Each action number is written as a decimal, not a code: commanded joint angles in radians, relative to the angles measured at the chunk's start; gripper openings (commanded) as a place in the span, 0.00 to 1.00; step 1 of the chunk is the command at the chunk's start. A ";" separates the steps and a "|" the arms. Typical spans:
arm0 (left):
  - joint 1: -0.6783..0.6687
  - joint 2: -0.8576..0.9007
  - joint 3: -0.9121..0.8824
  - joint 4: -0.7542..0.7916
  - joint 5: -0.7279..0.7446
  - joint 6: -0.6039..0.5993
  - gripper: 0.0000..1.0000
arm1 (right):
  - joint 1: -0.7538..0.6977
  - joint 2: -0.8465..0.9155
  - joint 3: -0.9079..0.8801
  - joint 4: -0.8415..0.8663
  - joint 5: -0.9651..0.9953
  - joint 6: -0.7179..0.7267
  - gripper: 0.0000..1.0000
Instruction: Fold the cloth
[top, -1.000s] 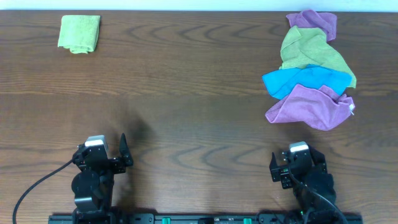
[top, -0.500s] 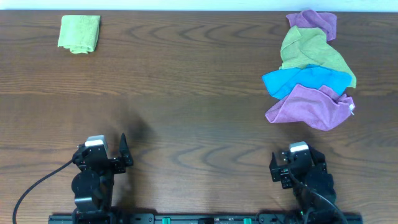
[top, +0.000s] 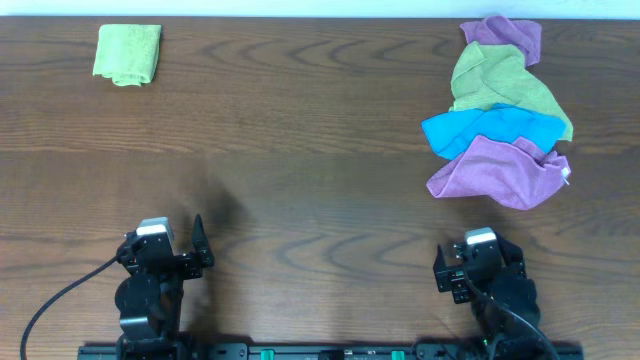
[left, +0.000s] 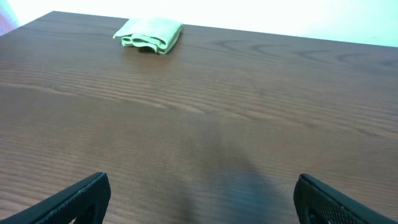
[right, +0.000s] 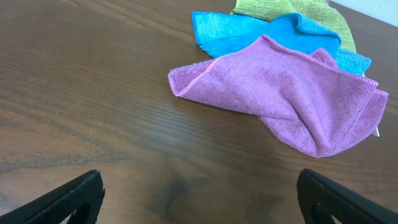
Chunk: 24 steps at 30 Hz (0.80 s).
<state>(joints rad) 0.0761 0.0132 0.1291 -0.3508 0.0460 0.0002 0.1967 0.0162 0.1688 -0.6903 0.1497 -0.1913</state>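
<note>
At the near edge of the surface (top: 300, 150), the left end effector (left: 202, 190) and right end effector (right: 199, 186) gaped wide, both empty. The crumpled cloths (top: 500, 110) lay heaped toward the far right corner, seemingly awaiting folding. One folded green cloth (top: 128, 53) sat at the far left corner, likely done.

Between the earlier overhead pictures and now, no change is visible. The left pincer (left: 202, 200) and the right pincer (right: 199, 196), both at the lower edge of the overhead frame, show no shift, no turn and no different opening. The folded green cloth (top: 128, 54) in the upper left shows the same outline. In the heap of cloths (top: 497, 115) at the upper right, with the purple cloth (top: 498, 170) at its lower end, every fold and edge is where it was. The shadows on the surface (top: 320, 150) are also alike. For the two wrist views there is no earlier picture, so a change there cannot be judged.
</note>
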 joint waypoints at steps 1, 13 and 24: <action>0.002 -0.002 -0.024 0.002 0.000 0.000 0.95 | -0.008 -0.011 -0.008 -0.001 -0.004 0.011 0.99; 0.002 -0.002 -0.024 0.002 0.000 0.000 0.95 | -0.008 -0.011 -0.008 -0.001 -0.004 0.011 0.99; 0.002 -0.002 -0.024 0.002 0.000 0.000 0.95 | -0.008 -0.011 -0.007 0.019 0.000 0.011 0.99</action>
<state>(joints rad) 0.0761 0.0132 0.1291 -0.3508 0.0460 0.0002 0.1967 0.0162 0.1688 -0.6849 0.1509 -0.1913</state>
